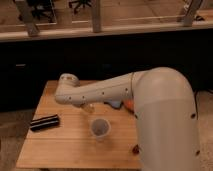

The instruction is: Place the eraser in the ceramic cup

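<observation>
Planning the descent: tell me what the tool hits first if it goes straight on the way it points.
The tool, mostly hidden under the forearm, seems to point down. It would likely meet the table just behind the ceramic cup; depth is unclear. The eraser lies off to the side.

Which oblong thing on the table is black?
The eraser, lying left of the cup in the picture; the gripper hangs just beyond the cup. The other oblong thing, front right beside the arm, is reddish-brown.
</observation>
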### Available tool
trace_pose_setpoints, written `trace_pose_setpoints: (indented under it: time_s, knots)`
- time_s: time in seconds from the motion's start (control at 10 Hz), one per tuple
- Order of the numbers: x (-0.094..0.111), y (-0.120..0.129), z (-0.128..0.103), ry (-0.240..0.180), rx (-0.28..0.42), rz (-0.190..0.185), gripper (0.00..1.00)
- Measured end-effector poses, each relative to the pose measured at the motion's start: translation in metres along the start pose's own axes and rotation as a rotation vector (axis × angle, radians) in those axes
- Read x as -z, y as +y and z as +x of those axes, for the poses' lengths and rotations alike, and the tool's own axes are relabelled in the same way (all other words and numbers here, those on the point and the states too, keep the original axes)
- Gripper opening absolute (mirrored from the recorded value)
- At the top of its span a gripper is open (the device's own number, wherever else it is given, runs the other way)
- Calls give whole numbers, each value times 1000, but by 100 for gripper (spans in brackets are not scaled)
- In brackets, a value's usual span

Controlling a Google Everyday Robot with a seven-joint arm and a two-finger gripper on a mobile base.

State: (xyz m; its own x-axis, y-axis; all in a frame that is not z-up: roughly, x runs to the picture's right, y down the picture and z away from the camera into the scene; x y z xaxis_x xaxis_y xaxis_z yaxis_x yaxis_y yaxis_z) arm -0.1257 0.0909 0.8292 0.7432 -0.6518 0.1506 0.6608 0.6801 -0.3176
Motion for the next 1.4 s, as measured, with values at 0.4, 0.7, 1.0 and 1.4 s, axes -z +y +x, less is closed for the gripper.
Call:
trace_pose_setpoints:
  time_s: [0.4, 0.7, 1.0, 1.4]
  knots:
    - [-33, -16, 11, -10, -70, -16, 80]
    - [-52, -25, 13, -18, -128, -24, 80]
    - [-63, -35, 7, -31, -165, -26, 80]
    - [-76, -47, -11, -38, -200, -37, 80]
